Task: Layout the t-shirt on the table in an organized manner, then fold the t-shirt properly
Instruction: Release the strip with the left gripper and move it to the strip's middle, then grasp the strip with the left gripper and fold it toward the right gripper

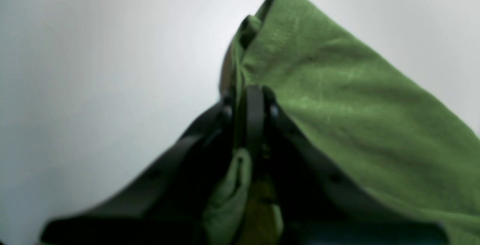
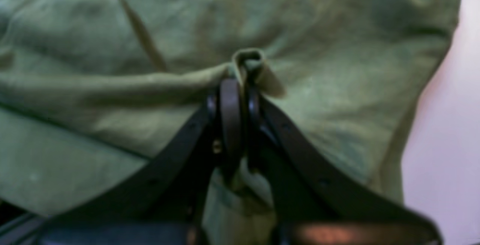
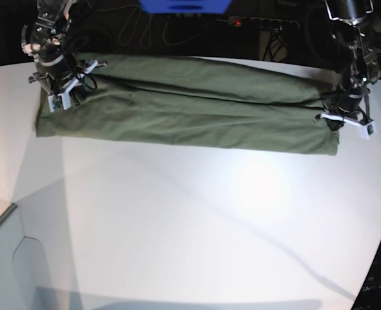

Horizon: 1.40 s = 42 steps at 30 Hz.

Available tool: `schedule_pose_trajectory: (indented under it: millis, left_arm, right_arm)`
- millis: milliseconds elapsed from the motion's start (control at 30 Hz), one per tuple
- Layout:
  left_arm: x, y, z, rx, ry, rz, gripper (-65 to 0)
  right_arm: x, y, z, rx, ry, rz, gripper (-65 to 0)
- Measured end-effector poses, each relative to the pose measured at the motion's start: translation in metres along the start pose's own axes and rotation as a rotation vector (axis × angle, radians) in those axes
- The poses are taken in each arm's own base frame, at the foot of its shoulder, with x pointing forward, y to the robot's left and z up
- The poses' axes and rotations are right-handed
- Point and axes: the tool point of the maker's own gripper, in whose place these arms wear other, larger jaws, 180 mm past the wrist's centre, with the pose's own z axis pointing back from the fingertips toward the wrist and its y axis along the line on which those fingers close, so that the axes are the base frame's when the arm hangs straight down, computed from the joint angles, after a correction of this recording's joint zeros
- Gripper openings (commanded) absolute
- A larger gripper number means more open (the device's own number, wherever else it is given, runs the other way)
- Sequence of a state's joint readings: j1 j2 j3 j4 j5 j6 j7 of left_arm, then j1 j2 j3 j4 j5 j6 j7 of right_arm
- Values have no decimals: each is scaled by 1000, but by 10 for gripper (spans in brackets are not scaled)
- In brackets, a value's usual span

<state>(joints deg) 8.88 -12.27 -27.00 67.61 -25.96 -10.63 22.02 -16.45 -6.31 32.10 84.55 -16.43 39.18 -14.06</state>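
The olive-green t-shirt (image 3: 177, 110) lies as a long, folded band across the far part of the white table (image 3: 197, 219). On the right of the base view, my left gripper (image 3: 338, 123) holds one end of it. In the left wrist view this gripper (image 1: 249, 95) is shut on a hemmed edge of the t-shirt (image 1: 337, 87), which rises in a peak above the table (image 1: 93, 69). My right gripper (image 3: 64, 97) is at the band's other end. Up close it (image 2: 240, 84) is shut on a pinched fold of the t-shirt (image 2: 112, 87).
A blue object (image 3: 184, 5), a power strip with a red light (image 3: 239, 22) and cables sit in the dark behind the table's far edge. The table's curved edge (image 3: 10, 206) drops away at the front left, and another edge runs down the right side.
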Motion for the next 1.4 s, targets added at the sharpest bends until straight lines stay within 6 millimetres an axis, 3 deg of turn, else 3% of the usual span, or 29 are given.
schedule_pose_trajectory:
  millis: [167,267,433,633,800,900,1133,1400]
  left_arm:
    - [20,-19,23,-41,-68,-55,-650]
    - [42,-44,39,-88,-158,-65,-650]
    - [49,-96,61,-180,-230,-33,-650]
    - [7,-181,65,-382,-133,-87,-650]
    - [-46,-241,67,-534,3,-145,-650]
    - [-68,-277,71,-627,50,-201,-650]
    - [-106,-306,74,-657,113,-315,-650]
    - [-118,-341,82,-708,105,-390,-650]
  right_arm:
    - [8,1,-13,18,-32,-24,-650]
    - [12,-1,-16,21,-45,-29,-650]
    - [18,-2,-22,22,-48,-24,-650]
    - [20,-3,-22,22,-50,-24,-650]
    - [20,-3,-22,22,-50,-24,-650]
    - [20,-3,-22,22,-51,-24,-650]
    - [19,-3,-22,21,-48,-23,-650]
    - [20,-3,-22,21,-49,-23,-650]
